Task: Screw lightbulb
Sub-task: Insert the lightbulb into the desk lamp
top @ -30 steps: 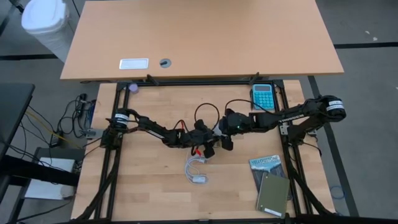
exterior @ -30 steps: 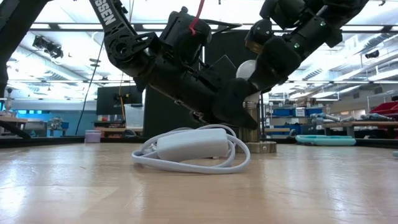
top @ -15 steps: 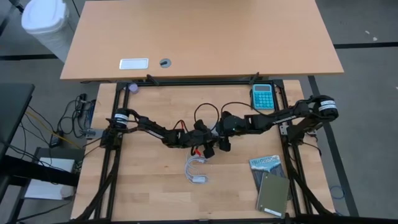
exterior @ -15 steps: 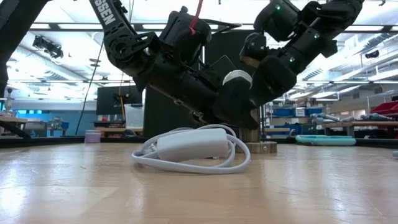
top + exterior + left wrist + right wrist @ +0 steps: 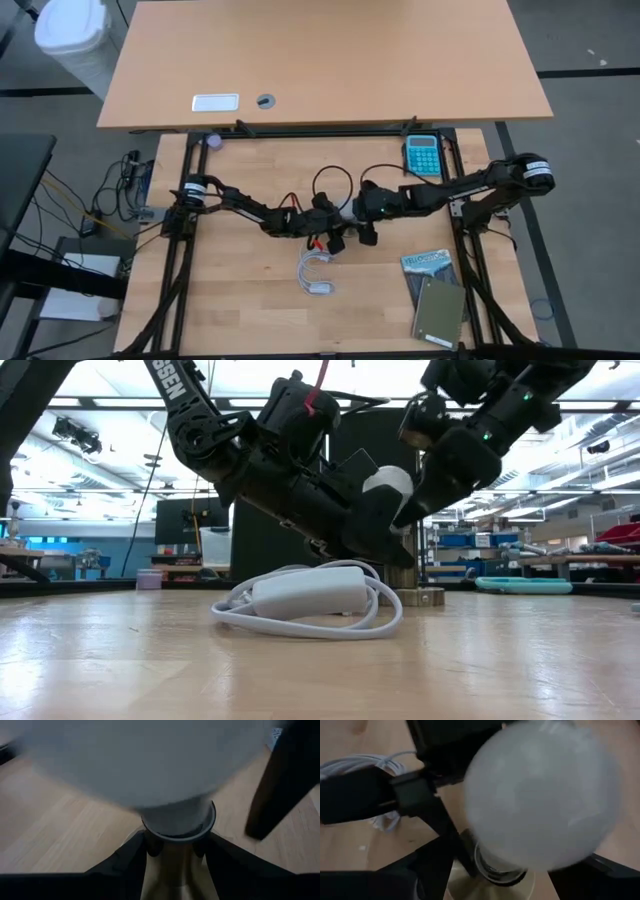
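The white lightbulb (image 5: 542,795) leans toward the table's left with its neck (image 5: 177,815) in a brass-coloured socket (image 5: 402,575). The socket's round base (image 5: 418,597) rests on the table. My left gripper (image 5: 172,870) comes from the table's left and is shut on the socket below the bulb. My right gripper (image 5: 515,867) comes from the right, slanting down. It is open, with one finger on each side of the globe (image 5: 388,485). I cannot tell whether those fingers touch the globe. The arms hide the bulb in the high view. My left gripper pinches the socket's stem (image 5: 172,862) between its two fingers (image 5: 125,870), just under the collar that takes the bulb's neck. The fingers slant down from the table's left. The socket stands upright with its base on the table.
A coiled white cord with a switch box (image 5: 305,595) lies on the table just nearer than the socket (image 5: 315,275). A blue calculator (image 5: 423,155) sits at the far right. Two flat booklets (image 5: 437,305) lie at the near right. A second desk (image 5: 320,60) stands beyond the far edge.
My right gripper moved in over the bulb toward the table's left, covering much of the globe in the low view. It then drew back toward the right, so more of the globe shows again. The socket has stayed upright in place, but the bulb now leans toward the table's left.
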Robot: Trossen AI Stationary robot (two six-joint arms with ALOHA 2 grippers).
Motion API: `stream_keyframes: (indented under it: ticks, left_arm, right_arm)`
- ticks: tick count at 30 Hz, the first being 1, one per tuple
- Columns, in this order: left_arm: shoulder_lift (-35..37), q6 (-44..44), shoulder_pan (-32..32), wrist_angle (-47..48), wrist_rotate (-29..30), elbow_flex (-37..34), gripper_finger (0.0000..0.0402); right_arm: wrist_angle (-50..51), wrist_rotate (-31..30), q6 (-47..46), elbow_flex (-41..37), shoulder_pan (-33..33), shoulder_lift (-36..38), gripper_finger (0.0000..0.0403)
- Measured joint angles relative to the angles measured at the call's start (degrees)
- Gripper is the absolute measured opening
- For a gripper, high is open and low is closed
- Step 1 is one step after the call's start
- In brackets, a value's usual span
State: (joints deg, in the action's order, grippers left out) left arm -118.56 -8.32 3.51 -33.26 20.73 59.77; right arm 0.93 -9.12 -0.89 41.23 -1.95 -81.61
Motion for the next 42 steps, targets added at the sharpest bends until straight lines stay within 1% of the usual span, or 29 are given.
stream_keyframes:
  ticks: [3,9,11,22,24,27,29,32,35,37,39,42]
  left_arm:
    - [0.00,0.26,-0.02,0.00,0.00,0.00,0.0188]
    - [0.00,0.29,-0.02,0.22,0.00,0.00,0.0188]
    - [0.00,0.30,-0.02,0.23,-0.05,0.00,0.0188]
    - [0.02,0.12,-0.02,0.49,-0.39,0.02,0.0188]
    - [0.02,-0.73,-0.02,0.51,-0.39,0.02,0.0188]
    - [0.02,-0.89,-0.02,0.58,-0.37,0.02,0.0188]
    - [0.02,-0.88,-0.02,0.64,-0.37,0.02,0.0188]
    - [0.02,-0.89,-0.02,0.62,-0.37,0.02,0.0188]
    - [0.02,-0.89,-0.02,0.66,-0.39,0.02,0.0188]
    - [0.02,-0.81,-0.02,0.75,-0.40,0.02,0.0188]
    - [0.02,-0.47,-0.02,0.93,-0.43,0.02,0.0188]
    - [0.06,0.41,-0.04,1.18,-1.94,0.02,0.0188]
  right_arm:
    - [-0.73,-0.11,0.87,-0.65,-0.65,1.21,0.0286]
    - [-9.71,-0.17,-0.19,-6.68,-0.57,1.63,0.0280]
    - [-12.27,-0.38,-0.33,-7.53,-0.57,1.65,0.0279]
    - [-12.45,-0.80,-0.87,-7.56,-0.57,1.80,0.0279]
    - [-11.78,-1.91,-2.59,-7.58,-0.81,1.80,0.0279]
    - [-12.61,-6.00,-3.41,-8.52,-2.09,1.81,0.0279]
    - [-15.48,-7.70,-3.37,-10.27,-2.82,1.82,0.0279]
    - [-21.66,-7.66,-3.52,-13.77,-2.96,1.85,0.0278]
    - [-27.22,-7.47,-3.57,-17.66,-2.80,1.85,0.0278]
    - [-32.30,-6.29,-2.68,-19.68,-2.67,1.85,0.0279]
    - [-36.70,-3.43,-0.35,-21.31,-2.49,1.85,0.0279]
    - [-40.20,1.76,2.52,-22.85,-1.18,1.85,0.0277]
